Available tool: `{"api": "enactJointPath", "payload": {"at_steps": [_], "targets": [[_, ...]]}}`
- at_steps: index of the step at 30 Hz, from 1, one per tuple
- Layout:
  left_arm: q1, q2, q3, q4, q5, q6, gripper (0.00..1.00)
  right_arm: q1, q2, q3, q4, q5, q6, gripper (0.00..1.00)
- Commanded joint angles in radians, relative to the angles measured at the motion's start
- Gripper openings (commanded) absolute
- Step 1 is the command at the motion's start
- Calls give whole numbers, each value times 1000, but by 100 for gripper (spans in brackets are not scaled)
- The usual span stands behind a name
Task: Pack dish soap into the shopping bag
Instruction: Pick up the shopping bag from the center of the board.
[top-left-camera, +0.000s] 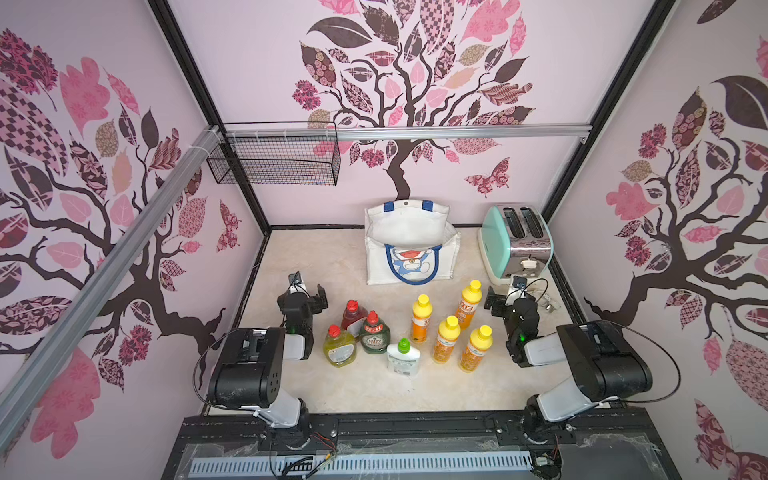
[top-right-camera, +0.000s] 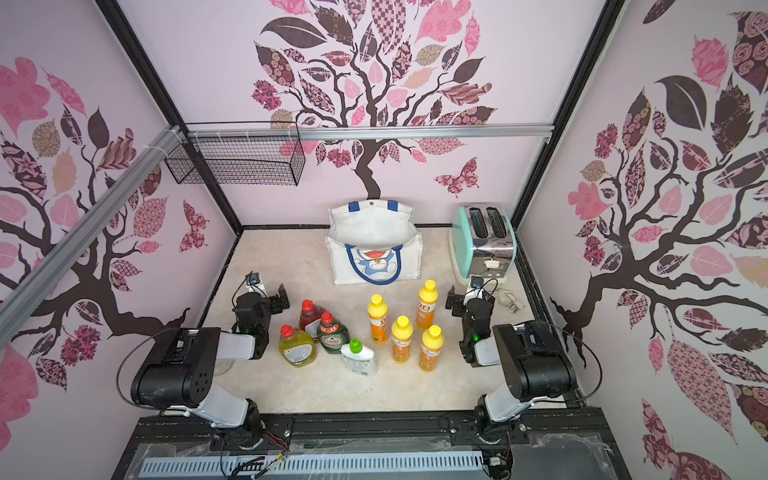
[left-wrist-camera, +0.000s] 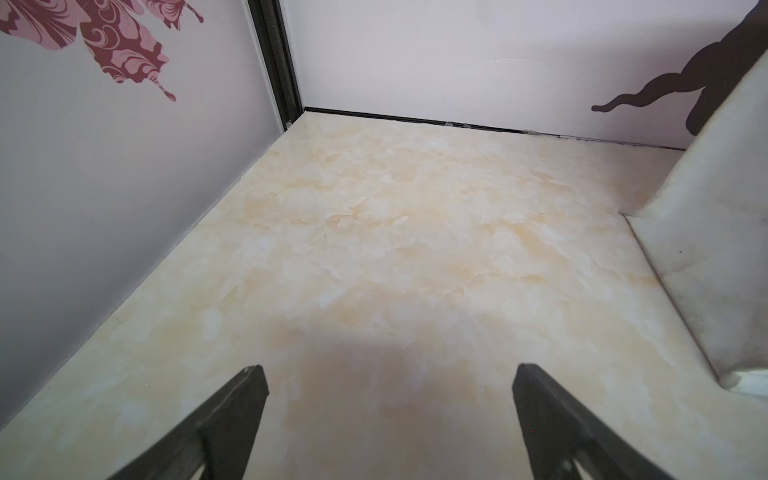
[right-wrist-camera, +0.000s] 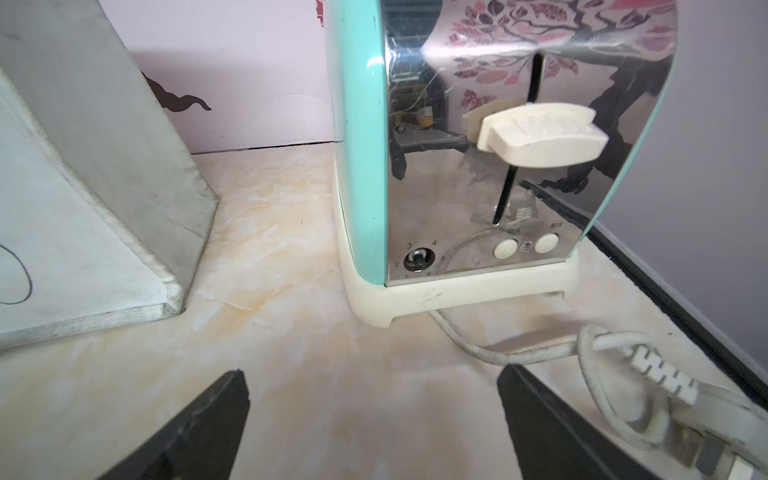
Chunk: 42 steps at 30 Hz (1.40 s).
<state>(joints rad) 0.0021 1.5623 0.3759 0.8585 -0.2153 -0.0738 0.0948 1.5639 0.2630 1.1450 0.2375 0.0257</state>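
Observation:
The shopping bag (top-left-camera: 409, 249), white with blue handles and a blue cartoon cat, stands open at the back centre. In front of it the dish soap stands upright: several tall orange bottles (top-left-camera: 446, 338) with yellow caps, a yellow-green bottle (top-left-camera: 340, 348), a red bottle (top-left-camera: 352, 316), a dark green bottle (top-left-camera: 374, 336) and a white bottle (top-left-camera: 403, 356) with a green cap. My left gripper (left-wrist-camera: 388, 374) hovers open over bare table left of the squat bottles. My right gripper (right-wrist-camera: 372, 374) hovers open right of the orange bottles, facing the toaster. Both hold nothing.
A mint-and-steel toaster (top-left-camera: 517, 245) stands at the back right, its white cord and plug (right-wrist-camera: 602, 345) lying on the table beside my right gripper. A black wire basket (top-left-camera: 276, 160) hangs on the back wall at the left. Walls close in three sides.

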Motion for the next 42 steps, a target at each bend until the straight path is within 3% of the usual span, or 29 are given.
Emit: {"api": "enactJointPath", "payload": {"at_steps": [1, 39, 42], "targets": [[3, -9, 3, 16, 5, 11, 98, -7, -10, 21, 4, -2, 9, 99], [3, -11, 2, 16, 5, 13, 98, -10, -12, 16, 9, -2, 11, 100], [-7, -31, 23, -3, -77, 4, 98, -9, -66, 29, -31, 67, 33, 99]]}}
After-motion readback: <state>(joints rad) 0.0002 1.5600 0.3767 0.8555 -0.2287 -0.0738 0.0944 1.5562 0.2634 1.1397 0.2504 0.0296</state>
